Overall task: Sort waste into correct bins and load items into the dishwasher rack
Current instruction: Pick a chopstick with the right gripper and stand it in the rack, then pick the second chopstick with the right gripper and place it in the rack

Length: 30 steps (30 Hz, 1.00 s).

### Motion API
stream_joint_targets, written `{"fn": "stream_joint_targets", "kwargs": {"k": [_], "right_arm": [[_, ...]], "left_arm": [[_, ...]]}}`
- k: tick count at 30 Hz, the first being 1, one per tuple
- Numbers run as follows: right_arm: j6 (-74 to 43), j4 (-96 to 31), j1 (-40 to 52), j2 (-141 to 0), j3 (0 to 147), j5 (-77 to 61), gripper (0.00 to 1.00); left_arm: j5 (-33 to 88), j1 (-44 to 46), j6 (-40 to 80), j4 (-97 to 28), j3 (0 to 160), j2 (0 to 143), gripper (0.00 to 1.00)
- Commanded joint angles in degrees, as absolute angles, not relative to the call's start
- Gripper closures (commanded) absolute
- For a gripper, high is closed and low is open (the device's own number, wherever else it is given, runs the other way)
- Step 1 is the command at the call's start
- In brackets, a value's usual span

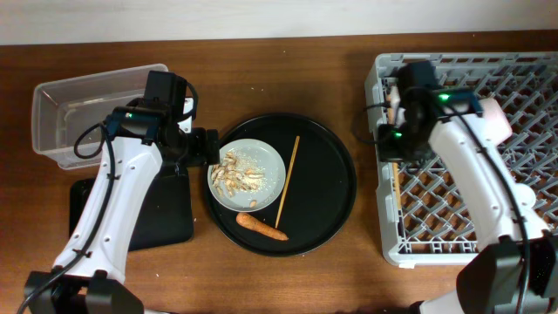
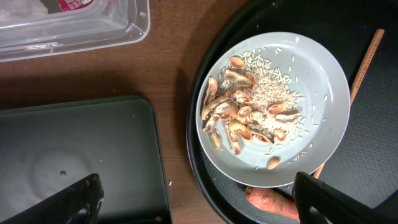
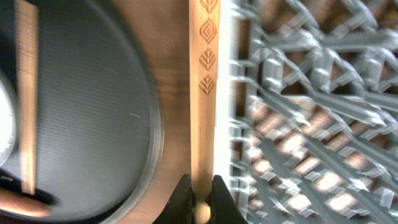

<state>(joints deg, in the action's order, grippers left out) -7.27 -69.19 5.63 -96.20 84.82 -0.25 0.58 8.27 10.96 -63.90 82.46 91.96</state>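
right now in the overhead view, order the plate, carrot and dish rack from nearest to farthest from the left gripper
1. Plate, right beside the left gripper.
2. Carrot, lower on the round tray.
3. Dish rack, far across, on the right side.

The table (image 1: 261,279) is brown wood with visible grain and a smooth satin finish. The clear tub (image 2: 93,34) is glossy transparent plastic. The shallow black tray (image 2: 74,149) is smooth with a dull sheen. The round black tray (image 3: 93,124) is finely textured and matt. The plate (image 2: 323,93) is smooth and glossy. The chopstick (image 3: 202,93) is pale wood with a pattern. The rack (image 3: 298,124) is grey moulded plastic. The carrot (image 1: 260,228) has matt skin.
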Motion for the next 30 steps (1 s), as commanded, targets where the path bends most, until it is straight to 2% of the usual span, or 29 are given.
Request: {"fn": "stream_joint_targets", "kwargs": {"k": [1, 5, 6, 7, 11, 14, 17, 18, 20, 25, 30], "right_arm": [[-0.38, -69.52, 1.76, -97.91, 82.11, 0.36, 0.96], [-0.38, -68.36, 0.75, -98.04, 79.4, 0.23, 0.95], [-0.4, -68.14, 1.13, -98.04, 79.4, 0.05, 0.67], [-0.4, -68.1, 1.17, -98.04, 79.4, 0.05, 0.59], [-5.02, -69.6, 1.17, -97.49, 82.24, 0.1, 0.47], [-7.86, -72.27, 3.09, -96.4, 89.3, -4.32, 0.46], [-12.88, -70.04, 12.14, -96.66, 91.39, -8.43, 0.43], [-15.22, -67.57, 16.99, -97.8, 91.39, -8.38, 0.39], [-22.63, -61.78, 23.9, -101.75, 91.39, -7.09, 0.37], [-37.56, -49.52, 30.89, -113.36, 91.42, 0.58, 0.37], [-42.52, -45.8, 32.56, -122.61, 91.42, 4.62, 0.38]], "left_arm": [[0.43, 8.08, 11.27, -63.94, 82.76, 90.94, 0.03], [0.43, 8.08, 11.27, -63.94, 82.76, 90.94, 0.03], [0.45, 8.08, 11.27, -63.94, 82.76, 90.94, 0.03], [0.43, 8.08, 11.27, -63.94, 82.76, 90.94, 0.03], [0.43, 8.08, 11.27, -63.94, 82.76, 90.94, 0.03], [0.43, 8.08, 11.27, -63.94, 82.76, 90.94, 0.02], [0.4, 8.08, 11.27, -63.94, 82.76, 90.94, 0.01], [0.38, 8.08, 11.27, -63.94, 82.76, 90.94, 0.01], [0.4, 8.08, 11.27, -63.96, 82.76, 90.94, 0.01], [0.4, 8.08, 11.27, -64.31, 82.76, 90.94, 0.01], [0.4, 8.08, 11.27, -64.36, 82.76, 90.94, 0.01]]}}
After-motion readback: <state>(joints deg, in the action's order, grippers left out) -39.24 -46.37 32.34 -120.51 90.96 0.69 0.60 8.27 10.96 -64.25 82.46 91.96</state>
